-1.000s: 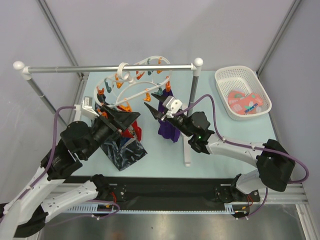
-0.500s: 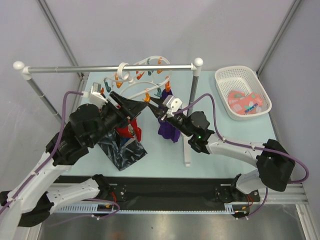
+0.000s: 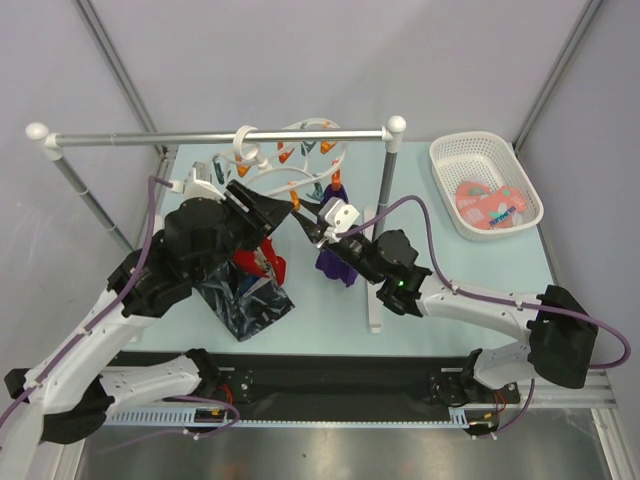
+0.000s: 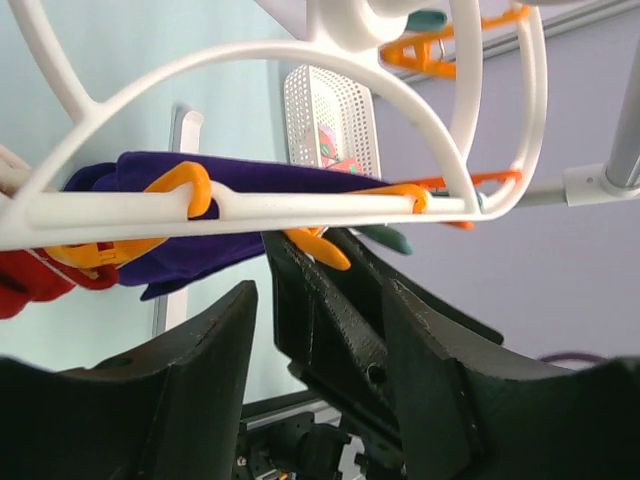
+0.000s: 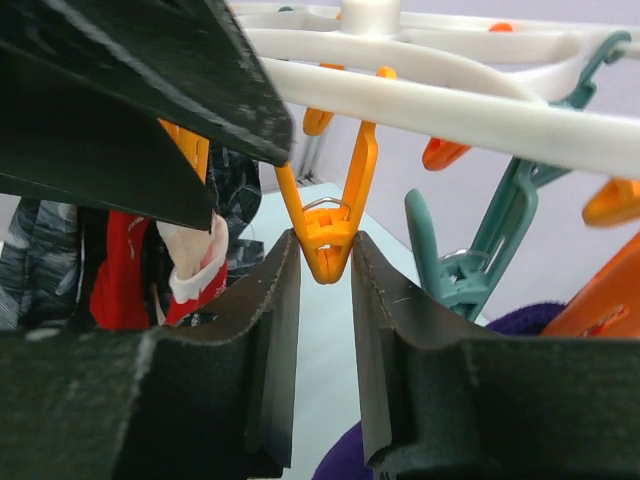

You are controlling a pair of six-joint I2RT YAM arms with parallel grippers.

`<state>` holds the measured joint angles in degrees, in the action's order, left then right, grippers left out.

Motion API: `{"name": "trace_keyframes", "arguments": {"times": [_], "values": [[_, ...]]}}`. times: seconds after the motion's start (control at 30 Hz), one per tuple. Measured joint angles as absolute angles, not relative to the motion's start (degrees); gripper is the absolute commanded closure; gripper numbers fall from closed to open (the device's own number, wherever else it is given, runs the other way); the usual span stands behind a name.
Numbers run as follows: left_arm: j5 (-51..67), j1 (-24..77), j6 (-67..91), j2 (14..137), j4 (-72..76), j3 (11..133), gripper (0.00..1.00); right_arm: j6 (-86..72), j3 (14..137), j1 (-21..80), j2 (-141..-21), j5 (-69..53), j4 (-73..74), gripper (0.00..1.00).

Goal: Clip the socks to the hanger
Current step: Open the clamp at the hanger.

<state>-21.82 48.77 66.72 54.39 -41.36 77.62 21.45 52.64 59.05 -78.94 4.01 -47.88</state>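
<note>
Under the hanger (image 5: pixel 480 120), the right gripper (image 5: pixel 325 247) has its two fingers pressed against the sides of one orange clothespin (image 5: pixel 322 232), pinching its lower end. One teal clothespin (image 5: pixel 470 262) dangles just beside it. The left gripper (image 4: pixel 320 292) is up against the hanger's white ring as well, its jaws part open and holding nothing. Beneath the hanger one red sock (image 3: pixel 252 262) hangs just beside one navy marbled cloth (image 3: pixel 245 305), and one purple cloth (image 3: pixel 335 258) hangs near them. Well to the right of the hanger, one white basket (image 3: pixel 450 160) holds salmon-pink socks (image 3: pixel 488 205); their number cannot be told. The hanger's hook sits on one grey rail (image 3: pixel 150 138).
</note>
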Motion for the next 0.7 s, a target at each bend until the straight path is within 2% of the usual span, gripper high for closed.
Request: {"name": "trace_keyframes", "arguments": {"times": [0.4,0.7], "values": [[-27.49,51.27,67.42,58.11,-42.3,82.08,0.43,33.98,58.17,65.12,-78.83,19.27,-37.1,1.0],[-37.58,57.12,72.07,61.87,-47.29,86.83,0.42,40.88,58.72,68.16,-78.83,26.74,-36.93,1.0]]}}
